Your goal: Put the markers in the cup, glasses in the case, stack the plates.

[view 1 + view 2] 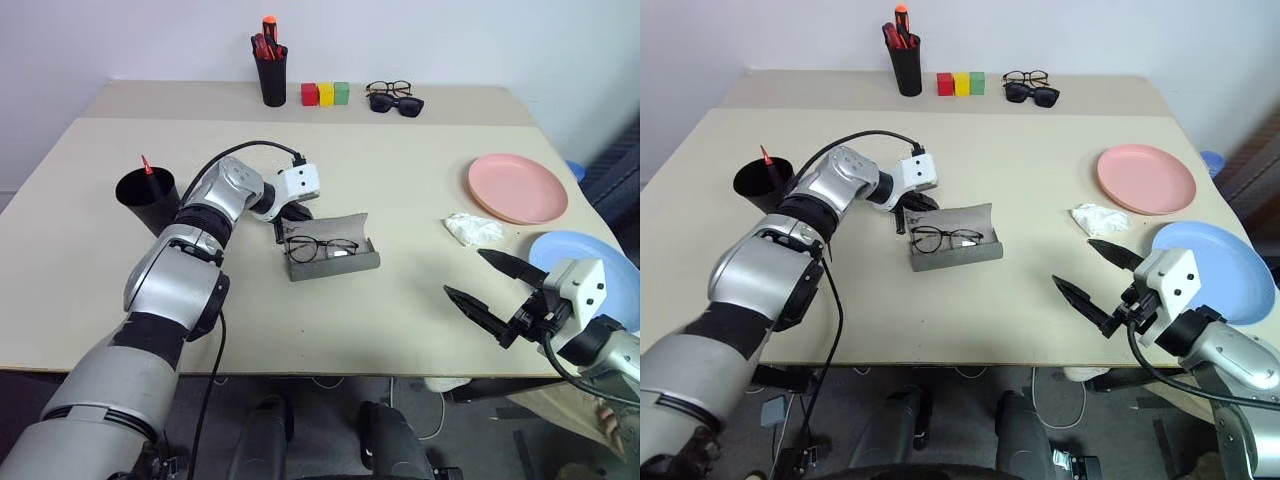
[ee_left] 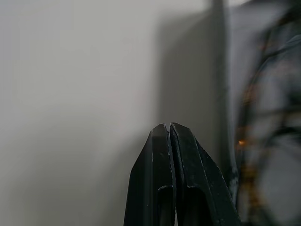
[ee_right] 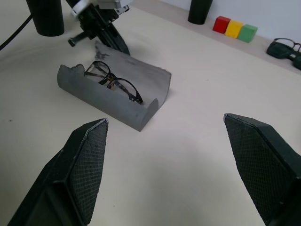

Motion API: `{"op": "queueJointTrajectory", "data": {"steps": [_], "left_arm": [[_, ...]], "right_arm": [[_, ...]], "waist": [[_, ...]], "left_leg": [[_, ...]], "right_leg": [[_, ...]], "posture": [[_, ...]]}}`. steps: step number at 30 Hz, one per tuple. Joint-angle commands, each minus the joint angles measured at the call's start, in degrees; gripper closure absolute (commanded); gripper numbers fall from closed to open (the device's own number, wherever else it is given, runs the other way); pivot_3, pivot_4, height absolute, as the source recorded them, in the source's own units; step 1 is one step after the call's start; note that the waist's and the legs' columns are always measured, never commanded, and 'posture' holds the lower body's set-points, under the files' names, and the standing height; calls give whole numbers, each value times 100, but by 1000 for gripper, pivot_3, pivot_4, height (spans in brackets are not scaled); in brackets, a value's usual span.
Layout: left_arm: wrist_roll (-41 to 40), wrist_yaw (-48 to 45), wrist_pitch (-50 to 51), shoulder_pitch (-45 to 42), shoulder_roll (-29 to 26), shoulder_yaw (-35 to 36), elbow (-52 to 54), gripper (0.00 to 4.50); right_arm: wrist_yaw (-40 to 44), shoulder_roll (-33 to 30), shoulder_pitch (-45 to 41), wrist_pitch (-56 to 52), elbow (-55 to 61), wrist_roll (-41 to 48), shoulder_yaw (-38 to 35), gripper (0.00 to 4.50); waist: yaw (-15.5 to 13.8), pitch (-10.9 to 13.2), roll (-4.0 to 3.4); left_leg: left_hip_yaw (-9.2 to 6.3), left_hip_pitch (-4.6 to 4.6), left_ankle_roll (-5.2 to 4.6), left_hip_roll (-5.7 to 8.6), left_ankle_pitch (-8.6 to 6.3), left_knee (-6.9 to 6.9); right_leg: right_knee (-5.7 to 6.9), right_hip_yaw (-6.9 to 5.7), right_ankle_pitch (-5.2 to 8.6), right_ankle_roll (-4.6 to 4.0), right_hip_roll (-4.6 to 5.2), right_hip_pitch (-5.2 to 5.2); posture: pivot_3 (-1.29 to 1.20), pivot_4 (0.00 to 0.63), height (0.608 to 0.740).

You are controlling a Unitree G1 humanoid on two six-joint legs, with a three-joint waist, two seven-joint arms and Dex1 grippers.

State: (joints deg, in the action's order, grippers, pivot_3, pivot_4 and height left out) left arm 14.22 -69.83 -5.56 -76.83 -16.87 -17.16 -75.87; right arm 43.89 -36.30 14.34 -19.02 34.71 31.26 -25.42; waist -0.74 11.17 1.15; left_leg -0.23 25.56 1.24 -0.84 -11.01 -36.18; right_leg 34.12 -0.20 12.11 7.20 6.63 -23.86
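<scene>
the glasses [image 1: 320, 247] lie in the open case [image 1: 333, 262], just beside the left pincer [image 1: 281, 229].

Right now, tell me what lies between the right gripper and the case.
Bare tabletop only, seen in the right wrist view, between the open right gripper and the case.

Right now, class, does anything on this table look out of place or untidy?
A crumpled white wad lies loose on the table beside the pink plate, belonging to no set. The grey case stands open with the wire-framed glasses inside. The plates are unstacked: the blue plate overhangs the table edge.
</scene>
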Motion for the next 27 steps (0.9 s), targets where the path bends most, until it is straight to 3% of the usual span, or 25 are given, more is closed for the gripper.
{"op": "queueJointTrajectory", "data": {"steps": [1,6,9,12,16,19,22,27], "left_arm": [[-113,-850,15,-52,-56,49,367,4466],[-80,-1816,330,912,61,-315,1629,4466],[-55,-1522,624,1570,1,-375,2576,4466],[-359,-982,908,1979,-38,-6,3641,4466],[-1023,-408,1735,2361,225,478,5252,4466],[-1302,-193,2519,2569,475,382,6314,4466],[-1505,-258,3106,2694,576,69,6692,3662],[-1613,-57,3458,2605,759,-305,6791,1119]], "right_arm": [[-109,71,-41,128,76,98,-100,472],[-491,143,-110,-29,-139,-48,-67,472],[-912,295,-122,-37,-358,-307,-81,472],[-1319,345,-62,-51,-532,-662,-174,472],[-1877,291,-22,-270,-930,-1128,-336,472],[-2044,243,-9,-364,-1234,-1359,-326,472],[-2093,226,-110,-405,-1516,-1500,-231,472],[-2077,147,-377,-309,-2075,-1725,-118,472]], "waist": [[-1,0,0],[-1,-5,-6],[-18,-16,-16],[-14,-29,-33],[-31,-25,-31],[-28,-23,-31],[14,-36,-53],[41,-41,-65]], "left_leg": [[0,0,0,0,0,0],[0,-7,0,0,0,-1],[-4,-23,-2,-2,-1,0],[-4,-28,-2,1,-1,-5],[-8,-20,-3,3,-1,-11],[-8,-11,-3,4,0,-14],[-7,-21,-4,5,0,-10],[-9,-31,-4,2,0,-11]], "right_leg": [[1,0,0,0,0,0],[1,0,0,-1,2,9],[-1,0,1,-2,3,27],[-3,-1,1,-2,7,38],[-1,-1,1,-2,7,33],[0,-1,1,-2,7,28],[3,-1,1,-1,7,31],[13,0,1,-1,2,31]], "posture": [[0,150,740],[0,150,740],[0,150,740],[0,150,740],[0,150,740],[0,150,740],[0,150,740],[0,150,740]]}}
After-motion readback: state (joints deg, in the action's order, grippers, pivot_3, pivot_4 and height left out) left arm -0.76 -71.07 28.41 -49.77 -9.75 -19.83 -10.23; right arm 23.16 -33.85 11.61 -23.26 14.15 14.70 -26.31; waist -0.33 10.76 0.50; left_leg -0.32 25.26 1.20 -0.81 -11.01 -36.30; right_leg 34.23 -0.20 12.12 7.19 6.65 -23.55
